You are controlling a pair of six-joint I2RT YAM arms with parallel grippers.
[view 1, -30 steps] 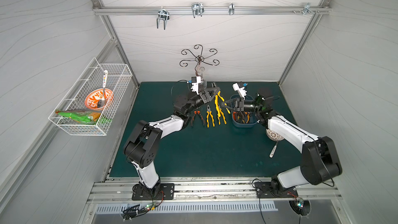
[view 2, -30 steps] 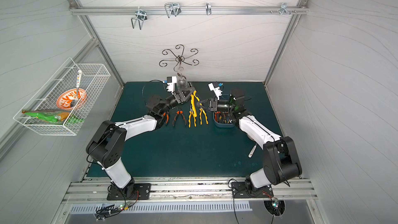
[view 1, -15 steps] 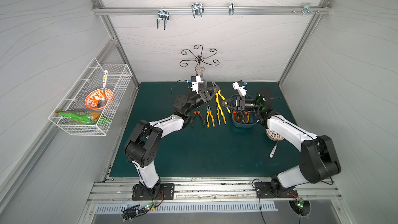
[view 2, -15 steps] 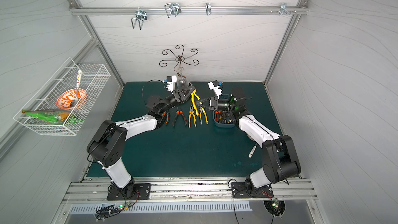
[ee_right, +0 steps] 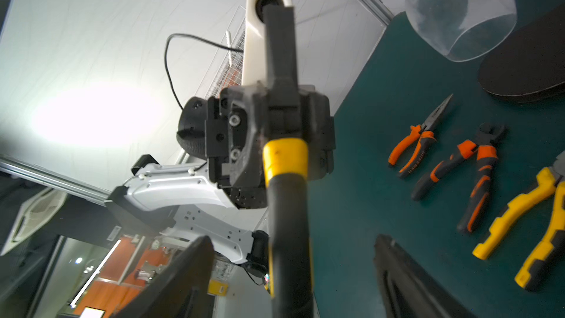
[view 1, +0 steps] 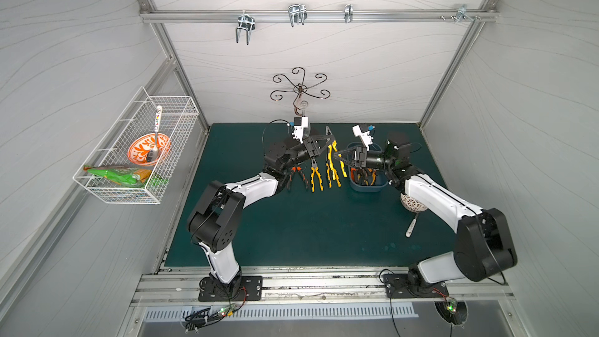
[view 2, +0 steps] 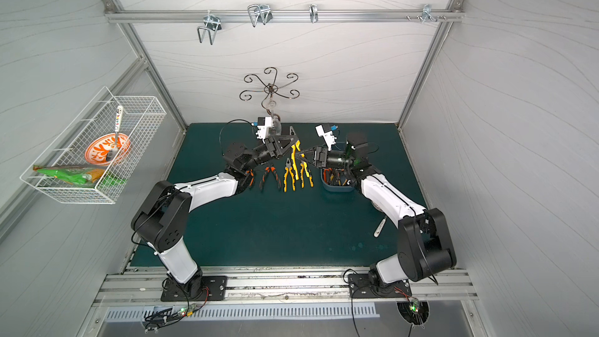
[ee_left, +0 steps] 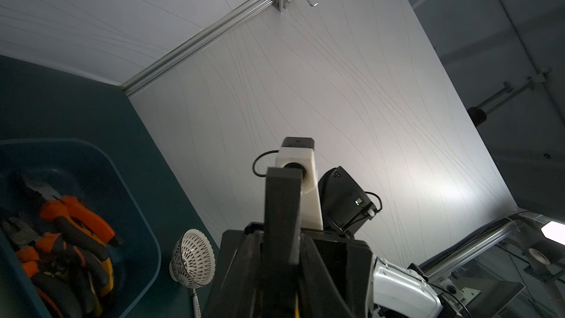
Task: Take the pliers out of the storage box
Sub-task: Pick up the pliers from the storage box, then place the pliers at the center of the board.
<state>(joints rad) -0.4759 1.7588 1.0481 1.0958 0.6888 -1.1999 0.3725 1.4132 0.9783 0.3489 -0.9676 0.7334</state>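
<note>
A yellow-and-black pliers hangs above the mat between my two grippers. My left gripper is shut on it. In the right wrist view its handle runs out from the left gripper's clamp. My right gripper is open, with a finger wide on each side of that handle. The blue storage box stands under the right wrist and holds several orange-handled pliers. Several more pliers lie in a row on the mat to the left of the box.
A white patterned strainer lies on the mat to the right of the box. A clear glass and a flat black pad sit at the back of the mat. A wire basket hangs on the left wall.
My left gripper has shut on the yellow pliers. My right gripper has opened and let go of them. Both arms stay almost where they were.
</note>
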